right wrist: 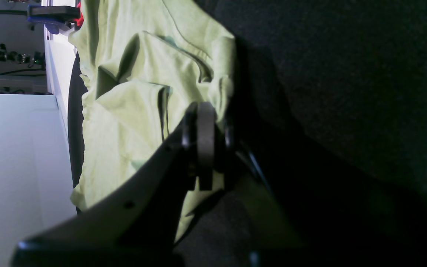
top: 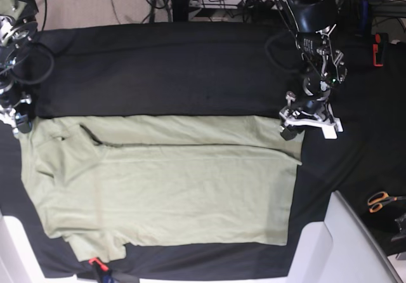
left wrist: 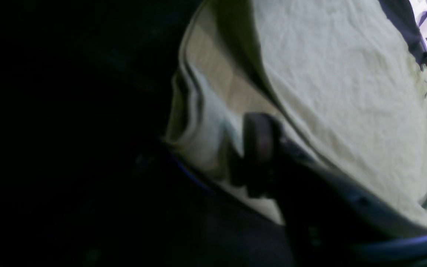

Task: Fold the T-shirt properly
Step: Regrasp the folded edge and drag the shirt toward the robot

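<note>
T-shirt (top: 165, 188) lies flat on the black-clothed surface (top: 165, 67), long axis left to right in the base view, with its far long edge already folded over toward the middle. At the base view's left end, the right gripper (top: 19, 119) sits on the far corner, jaws pinched tight on the cloth, as the right wrist view confirms. At the other end, the left gripper (top: 293, 125) is down on the far hem corner; jaws look narrow around the fabric edge, but I can't tell whether the grip is set. Risk: if only the top layer gets caught there, lifting peels the existing fold open. Uneven lift between the ends would skew the next crease. Orange scissors (top: 380, 200) lie well clear.
</note>
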### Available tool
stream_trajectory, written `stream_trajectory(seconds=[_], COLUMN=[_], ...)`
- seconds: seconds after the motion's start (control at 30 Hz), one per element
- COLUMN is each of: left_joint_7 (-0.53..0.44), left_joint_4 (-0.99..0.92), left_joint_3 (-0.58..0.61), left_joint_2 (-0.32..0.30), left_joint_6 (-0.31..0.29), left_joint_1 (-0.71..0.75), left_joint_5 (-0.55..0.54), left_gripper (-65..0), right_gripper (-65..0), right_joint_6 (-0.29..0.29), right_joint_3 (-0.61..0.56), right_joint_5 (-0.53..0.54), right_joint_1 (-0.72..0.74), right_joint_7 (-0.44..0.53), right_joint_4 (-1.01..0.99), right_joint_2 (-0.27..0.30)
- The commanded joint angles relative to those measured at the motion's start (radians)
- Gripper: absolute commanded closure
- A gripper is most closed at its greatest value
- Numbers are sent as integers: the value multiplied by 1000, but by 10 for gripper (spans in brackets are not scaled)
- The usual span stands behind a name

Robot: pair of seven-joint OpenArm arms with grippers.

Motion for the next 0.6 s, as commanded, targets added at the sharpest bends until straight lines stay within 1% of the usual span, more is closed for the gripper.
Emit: stream_trajectory(seconds=[0.0,0.03,0.1,0.23,0.37,0.43,0.57], left_joint_7=[38,38,38,45,136,159,213], left_joint_4=[-7,-17,-29,-20,59,134,281], left_joint_3=[2,2,5,5,-3,-3,-3], left_joint_2=[3,3,-1,-4,-5,-5,-5], left_joint_6=[7,7,7,9,9,9,9], left_joint_1=[-9,-14,-18,-17,17,60,140], left_joint_5=[11,11,11,11,11,11,11], left_gripper=[-160,-114,0,0,0,0,0], right_gripper=[-2,-2,-2,0,0,0,0], right_joint_6=[-2,-2,-2,-2,2,2,2], right_joint_3=[0,0,0,-3,-5,-3,-3], right_joint_5=[10,10,10,5,3,5,5], right_joint_1=[6,4,4,3,-6,-35,-83], right_joint_7=[-25,-25,-25,-25,-30,-71,-159], right_joint_4=[0,0,0,5,23,88,244], right_joint_2=[3,3,3,5,13,20,-9])
